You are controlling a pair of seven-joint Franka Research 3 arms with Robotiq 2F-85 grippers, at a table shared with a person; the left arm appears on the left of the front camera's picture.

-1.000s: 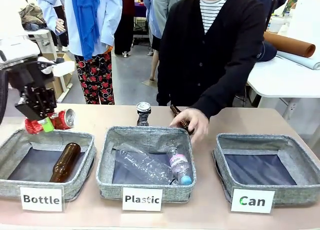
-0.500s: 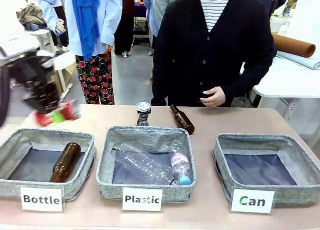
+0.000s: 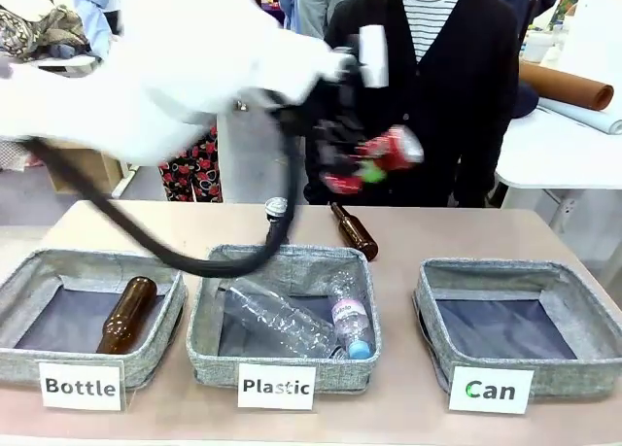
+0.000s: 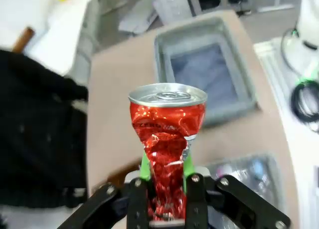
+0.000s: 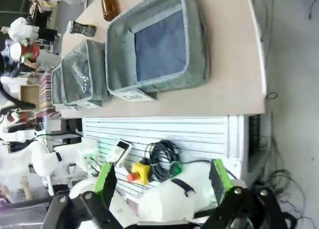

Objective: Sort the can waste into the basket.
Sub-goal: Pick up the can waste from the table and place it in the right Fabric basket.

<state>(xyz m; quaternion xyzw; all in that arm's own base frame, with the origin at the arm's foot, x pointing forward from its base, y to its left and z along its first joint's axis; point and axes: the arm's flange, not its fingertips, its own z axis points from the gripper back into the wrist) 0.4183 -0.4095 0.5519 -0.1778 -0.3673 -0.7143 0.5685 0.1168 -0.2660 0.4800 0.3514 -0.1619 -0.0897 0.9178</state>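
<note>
My left gripper (image 3: 362, 171) is shut on a crushed red can (image 3: 391, 148) and holds it in the air above the table's far middle, in front of the person. In the left wrist view the red can (image 4: 167, 134) stands up between the green pads (image 4: 144, 165). Beyond it lies the empty basket (image 4: 232, 111). The grey "Can" basket (image 3: 573, 373) sits at the front right. A dark grey can with a silver top (image 3: 279, 213) stands behind the "Plastic" basket. My right gripper (image 5: 162, 165) is open and off the table's edge, with the "Can" basket (image 5: 159, 82) ahead of it.
The "Bottle" basket (image 3: 155, 359) at the left holds a brown bottle. The "Plastic" basket (image 3: 209, 363) in the middle holds clear bottles. Another brown bottle (image 3: 355, 230) lies on the table behind it. The person in a black cardigan (image 3: 437, 96) stands at the far edge.
My left arm has swung from the far left up and across to the middle with the red can. The person's hand left a brown bottle on the table and drew back.
</note>
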